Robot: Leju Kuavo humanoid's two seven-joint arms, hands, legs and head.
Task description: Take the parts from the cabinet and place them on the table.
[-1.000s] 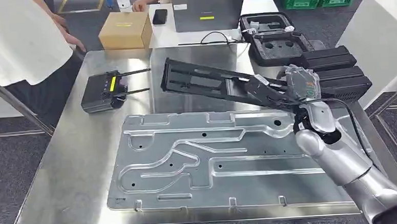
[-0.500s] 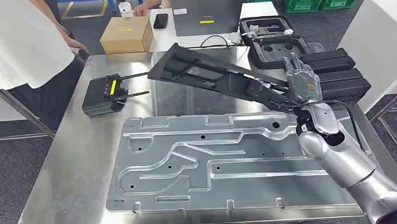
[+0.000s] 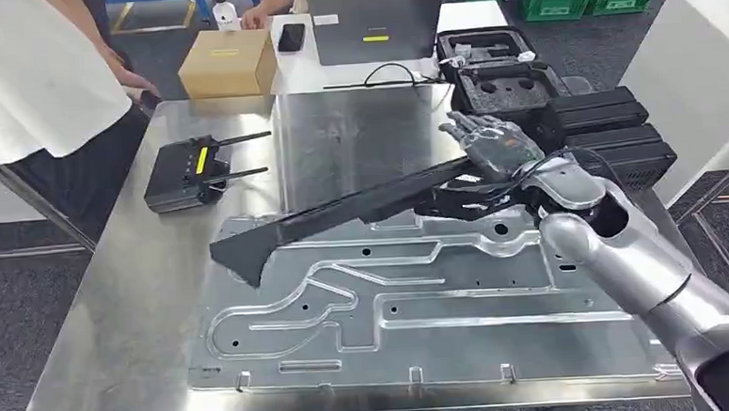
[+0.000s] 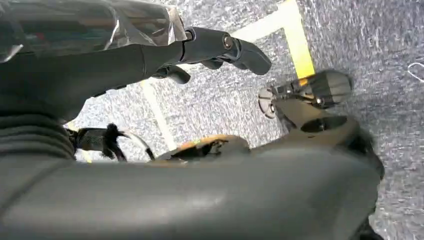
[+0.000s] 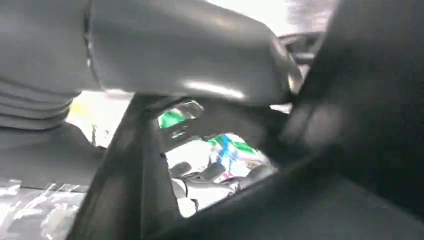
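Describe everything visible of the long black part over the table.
The long black part looks like matte plastic: a narrow beam with a wider, angled end toward the left. It lies slanted across the grey metal plate on the table, low end left, higher end right. There the right robot hand, its back up with spread fingers, is at its end; whether the left end touches the plate is unclear.
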